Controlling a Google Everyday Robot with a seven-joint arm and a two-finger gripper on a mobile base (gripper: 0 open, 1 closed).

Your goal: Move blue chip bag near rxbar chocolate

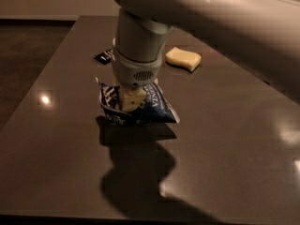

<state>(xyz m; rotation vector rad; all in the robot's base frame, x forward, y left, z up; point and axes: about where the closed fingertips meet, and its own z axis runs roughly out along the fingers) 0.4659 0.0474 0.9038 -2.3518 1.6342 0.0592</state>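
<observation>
The blue chip bag (152, 106) is a crinkled dark-blue foil bag with white lettering, near the middle of the dark table (225, 139). My gripper (131, 99) comes straight down onto its left half and is shut on it. The bag hangs slightly raised, with its shadow just below and in front. The rxbar chocolate (103, 56) is a small flat black wrapper lying behind and left of the bag. My wrist hides part of it. A short gap separates it from the bag.
A pale yellow sponge (183, 58) lies behind and to the right of the bag. My large white arm (206, 18) spans the top right of the view. The table's left edge (35, 93) borders dark floor.
</observation>
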